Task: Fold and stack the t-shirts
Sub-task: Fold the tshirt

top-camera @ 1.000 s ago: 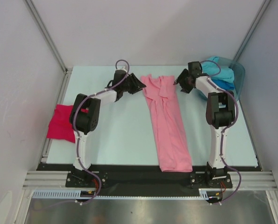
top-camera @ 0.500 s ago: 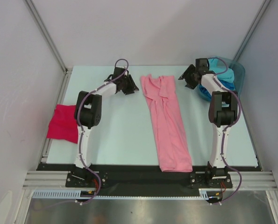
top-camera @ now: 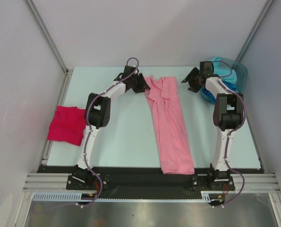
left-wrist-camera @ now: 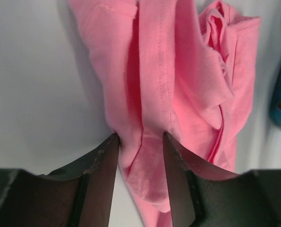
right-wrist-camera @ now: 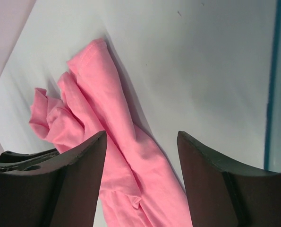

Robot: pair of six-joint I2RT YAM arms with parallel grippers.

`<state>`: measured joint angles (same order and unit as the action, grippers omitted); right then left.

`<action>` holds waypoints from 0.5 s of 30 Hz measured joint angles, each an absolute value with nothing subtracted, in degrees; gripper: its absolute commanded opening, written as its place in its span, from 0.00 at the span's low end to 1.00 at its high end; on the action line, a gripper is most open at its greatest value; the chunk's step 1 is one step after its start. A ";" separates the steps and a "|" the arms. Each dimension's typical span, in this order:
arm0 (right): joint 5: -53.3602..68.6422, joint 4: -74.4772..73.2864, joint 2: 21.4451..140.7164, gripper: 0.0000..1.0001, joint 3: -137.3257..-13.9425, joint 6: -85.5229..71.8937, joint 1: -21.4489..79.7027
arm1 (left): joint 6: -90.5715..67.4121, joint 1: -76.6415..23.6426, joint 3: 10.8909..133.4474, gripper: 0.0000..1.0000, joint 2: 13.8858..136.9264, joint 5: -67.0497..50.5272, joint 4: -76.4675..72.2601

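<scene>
I am looking down on a pale worktop where the pink shirt, already folded into a long strip, is lying down the middle from far edge to near edge. My left gripper has just swung in from the bare worktop and is settling on the strip's far left corner, jaws half apart astride a ridge of cloth, not yet squeezing it, I judge. My right gripper is hovering wide and empty just off the far right corner. I am probably lining up the next fold. The crimson shirt is waiting at the left edge, and blue shirts are sitting in a tub at the far right corner.
</scene>
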<state>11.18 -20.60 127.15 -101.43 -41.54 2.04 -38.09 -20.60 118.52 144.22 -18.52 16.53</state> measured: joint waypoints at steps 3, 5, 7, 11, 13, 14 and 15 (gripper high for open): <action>11.38 -20.01 126.43 0.66 -101.10 -41.56 1.54 | -38.48 -21.17 120.05 0.48 145.32 -19.22 16.45; 11.46 -19.66 126.13 0.66 -100.90 -41.65 1.34 | -38.61 -21.32 120.68 0.47 145.84 -19.68 16.38; 11.49 -19.14 125.67 0.66 -100.25 -41.85 1.13 | -38.89 -21.37 121.56 0.41 146.45 -20.05 16.27; 11.60 -18.70 124.53 0.65 -98.52 -42.02 0.73 | -39.29 -21.54 122.26 0.17 147.52 -20.16 15.99; 11.77 -18.59 124.16 0.65 -98.26 -42.06 0.67 | -39.46 -21.67 122.30 0.06 147.85 -20.21 15.75; 11.86 -18.44 124.11 0.65 -98.26 -42.22 0.64 | -39.24 -21.74 122.32 0.04 147.85 -20.14 15.75; 11.90 -18.26 124.03 0.65 -98.26 -42.35 0.64 | -39.09 -21.78 122.34 0.01 147.85 -20.10 15.77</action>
